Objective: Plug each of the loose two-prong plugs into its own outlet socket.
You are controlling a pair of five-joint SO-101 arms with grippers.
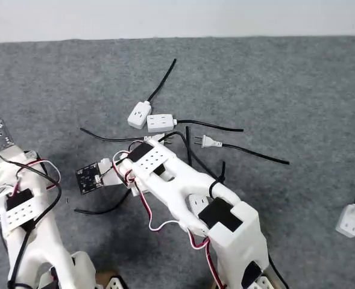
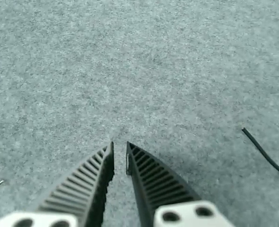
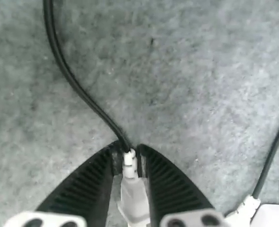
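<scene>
My right gripper [image 3: 129,149] is shut on a white two-prong plug [image 3: 131,187], with the plug's black cable [image 3: 77,87] running away over the carpet. In the high view this plug [image 1: 163,138] is hidden under the right arm [image 1: 183,186], below two white outlet sockets [image 1: 139,114] [image 1: 161,123] lying side by side. A second loose plug [image 1: 206,142] lies to the right of them on its own black cable. My left gripper [image 2: 120,144] hangs over bare carpet with its fingers almost together and nothing between them. The left arm [image 1: 20,211] stands at the table's left side.
Two more white sockets [image 1: 352,220] sit at the right edge. Black cables [image 1: 105,137] cross the carpet around the right arm's wrist. A white socket corner [image 3: 272,213] and another cable [image 3: 272,156] lie close beside the right gripper. A cable end [image 2: 265,153] lies near the left gripper.
</scene>
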